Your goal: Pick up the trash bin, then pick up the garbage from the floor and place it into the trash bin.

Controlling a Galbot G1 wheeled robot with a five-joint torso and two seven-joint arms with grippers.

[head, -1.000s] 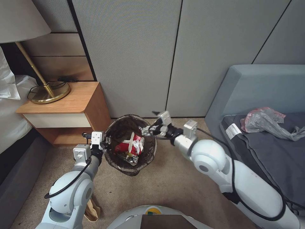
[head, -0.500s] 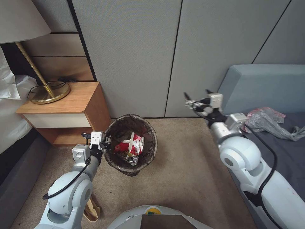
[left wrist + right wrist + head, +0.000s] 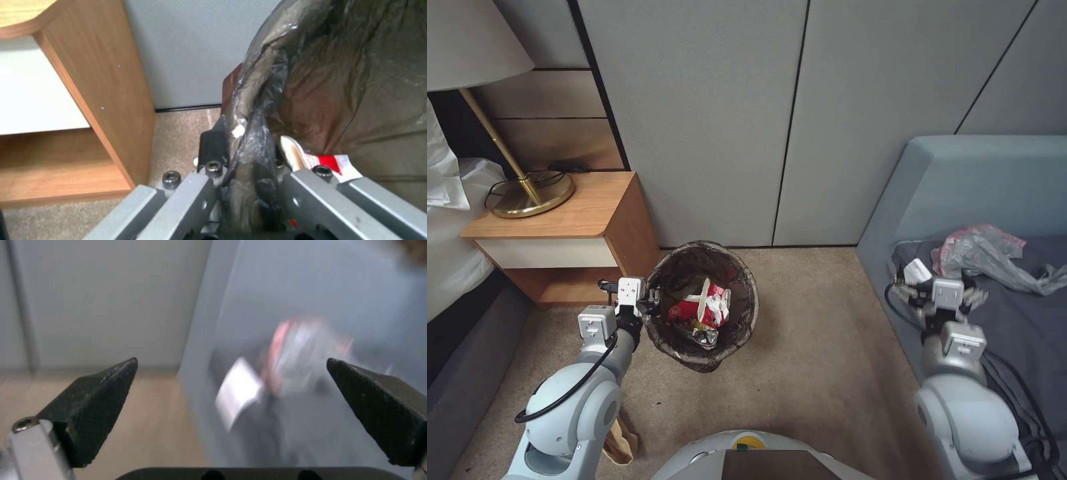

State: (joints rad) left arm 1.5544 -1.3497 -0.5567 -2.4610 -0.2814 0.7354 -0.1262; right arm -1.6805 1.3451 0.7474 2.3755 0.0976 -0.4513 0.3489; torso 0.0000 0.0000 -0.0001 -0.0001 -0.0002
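The trash bin [image 3: 747, 293], with its dark bag liner folded over the rim, is on the carpet beside the nightstand. Inside it lies garbage: red-and-white wrappers [image 3: 694, 308], white tissue and a crumpled foil piece. My left gripper [image 3: 650, 300] is shut on the bin's near-left rim. In the left wrist view, the left gripper [image 3: 247, 165] pinches the liner and rim [image 3: 262, 133], and a red-and-white wrapper [image 3: 331, 163] shows just inside. My right gripper [image 3: 937, 291] hangs open and empty over the sofa's left edge. Its fingertips [image 3: 104, 396] stand wide apart around the right gripper's [image 3: 231, 386] gap.
A wooden nightstand [image 3: 570, 220] with a brass lamp stands left of the bin, and a bed lies further left. A grey-blue sofa [image 3: 960, 180] on the right holds a grey translucent plastic bag [image 3: 984, 257]. Tan paper [image 3: 620, 441] lies on the carpet by my left arm. Open carpet [image 3: 814, 333] lies between bin and sofa.
My right arm swung away from the bin's rim, up and to the right, then drew back to the sofa's left edge. The left gripper and the bin stayed put.
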